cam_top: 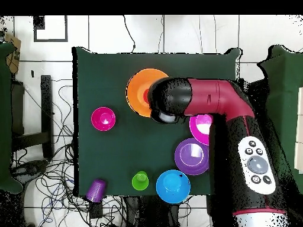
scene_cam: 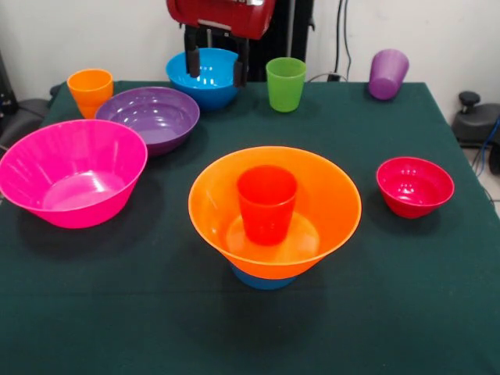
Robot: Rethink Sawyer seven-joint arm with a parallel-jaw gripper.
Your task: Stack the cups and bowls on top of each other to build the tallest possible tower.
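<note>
**Tower at table centre, gripper open high up beside it**

The tower [scene_cam: 273,226] stands mid-table: orange bowl [scene_cam: 328,205] on a small light-blue bowl [scene_cam: 262,280], red-orange cup [scene_cam: 267,205] upright inside. Gripper [scene_cam: 216,64] hangs open, empty, high up beside the orange bowl.

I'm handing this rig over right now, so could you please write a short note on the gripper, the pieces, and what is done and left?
Gripper: open, empty, hanging high up beside the tower's orange bowl.
Tower: small light-blue bowl as base, large orange bowl on it, red-orange cup upright inside.
Loose on the table: blue bowl, pink bowl, purple bowl, red bowl, yellow-orange cup, green cup; the purple cup sits tilted at the table's far edge.
Done: three pieces stacked. Left: seven pieces to add.
</note>
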